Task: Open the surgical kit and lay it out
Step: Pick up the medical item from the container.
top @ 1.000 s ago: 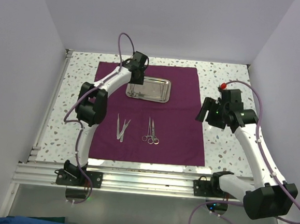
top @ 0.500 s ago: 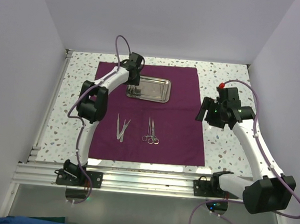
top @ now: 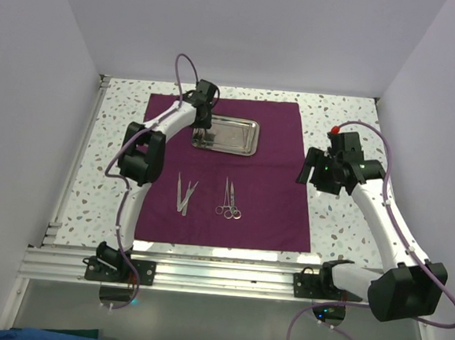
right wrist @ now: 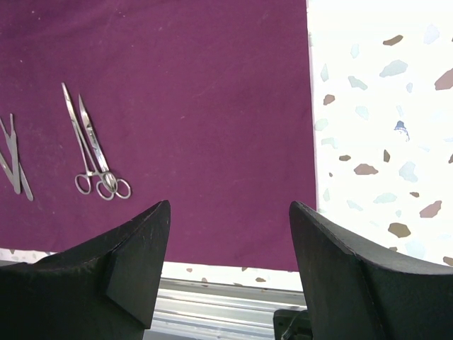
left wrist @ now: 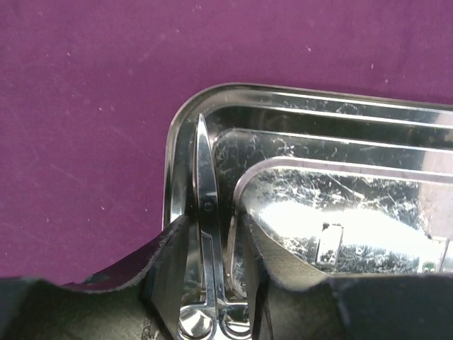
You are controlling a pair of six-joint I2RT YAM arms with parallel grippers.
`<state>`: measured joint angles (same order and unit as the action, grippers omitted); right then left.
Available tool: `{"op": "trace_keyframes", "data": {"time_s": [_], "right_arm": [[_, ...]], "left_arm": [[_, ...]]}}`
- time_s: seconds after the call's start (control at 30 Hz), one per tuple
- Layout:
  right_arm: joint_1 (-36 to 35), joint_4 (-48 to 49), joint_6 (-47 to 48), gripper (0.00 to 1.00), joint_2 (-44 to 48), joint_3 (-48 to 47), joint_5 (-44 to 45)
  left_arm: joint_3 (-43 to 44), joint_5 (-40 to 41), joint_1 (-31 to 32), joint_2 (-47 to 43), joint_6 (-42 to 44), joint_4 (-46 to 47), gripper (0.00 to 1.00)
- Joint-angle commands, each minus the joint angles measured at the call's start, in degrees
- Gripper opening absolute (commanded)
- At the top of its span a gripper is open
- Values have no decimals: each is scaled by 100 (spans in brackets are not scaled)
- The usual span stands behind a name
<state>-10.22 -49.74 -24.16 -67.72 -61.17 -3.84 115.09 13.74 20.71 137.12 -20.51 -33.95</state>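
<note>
The surgical kit lies open: a maroon cloth (top: pixel 265 189) spread flat, with a shiny steel tray (top: pixel 234 136) at its far middle. Tweezers (top: pixel 184 192) and two ring-handled instruments (top: pixel 228 200) lie side by side on the near half. My left gripper (top: pixel 202 130) is down in the tray's left end. In the left wrist view its fingers (left wrist: pixel 170 255) stand on either side of a ring-handled scissor-like instrument (left wrist: pixel 207 205) with a narrow gap on each side, open. My right gripper (top: pixel 306 172) hovers open and empty over the cloth's right edge (right wrist: pixel 212 85).
White speckled table (top: pixel 350 109) surrounds the cloth. An aluminium rail (top: pixel 219 276) runs along the near edge, with both arm bases on it. White walls close in on the left, back and right. The tray's rim (left wrist: pixel 170 163) stands close to my left finger.
My left wrist has shifted slightly left and settled lower at the tray's left end. The right arm has drifted a little. The laid-out instruments have not moved.
</note>
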Motion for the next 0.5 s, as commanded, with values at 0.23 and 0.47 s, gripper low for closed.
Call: {"op": "trace_keyframes", "data": {"time_s": [0.23, 0.47], "right_arm": [[-15, 148, 52, 72, -127, -229, 94], [-15, 166, 61, 72, -197, -255, 94]], "left_arm": [[576, 357, -137, 675, -278, -576, 34], [682, 446, -137, 922, -357, -902, 31]]}}
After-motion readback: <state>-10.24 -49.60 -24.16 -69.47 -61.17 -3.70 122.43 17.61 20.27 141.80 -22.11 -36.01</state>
